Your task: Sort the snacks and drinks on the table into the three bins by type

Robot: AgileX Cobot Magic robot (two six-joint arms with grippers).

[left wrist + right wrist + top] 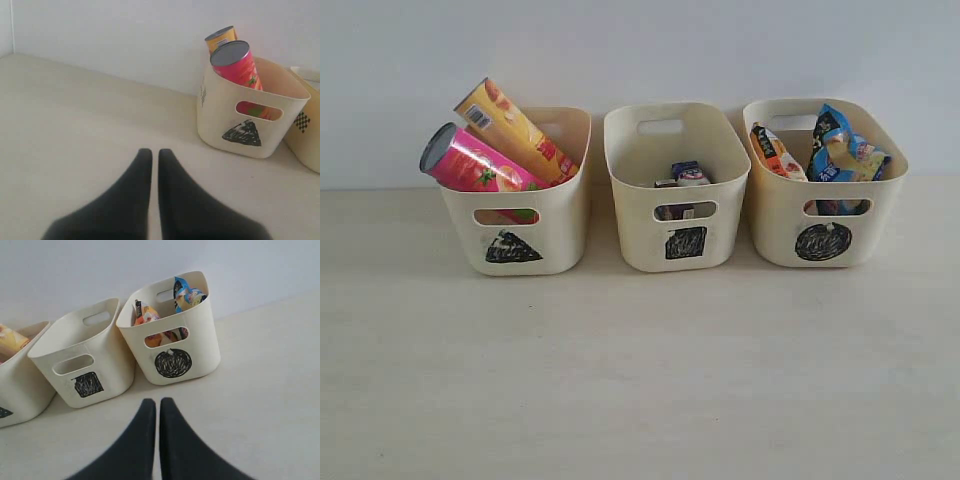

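Three cream bins stand in a row at the back of the table (640,380). The triangle bin (520,215) holds the pink tube (475,165) and the yellow-orange tube (515,130), both leaning. Two small cartons (682,178) lie in the square bin (678,195). In the circle bin (825,190) stand the orange-cream packet (775,152) and the blue-white-black packet (842,150). Neither gripper shows in the exterior view. My left gripper (155,152) is shut and empty over bare table, short of the triangle bin (250,115). My right gripper (157,402) is shut and empty in front of the circle bin (175,340).
A pale wall rises right behind the bins. The square bin (82,362) sits close beside the circle bin in the right wrist view. A checkered mark (302,121) shows on the neighbouring bin in the left wrist view.
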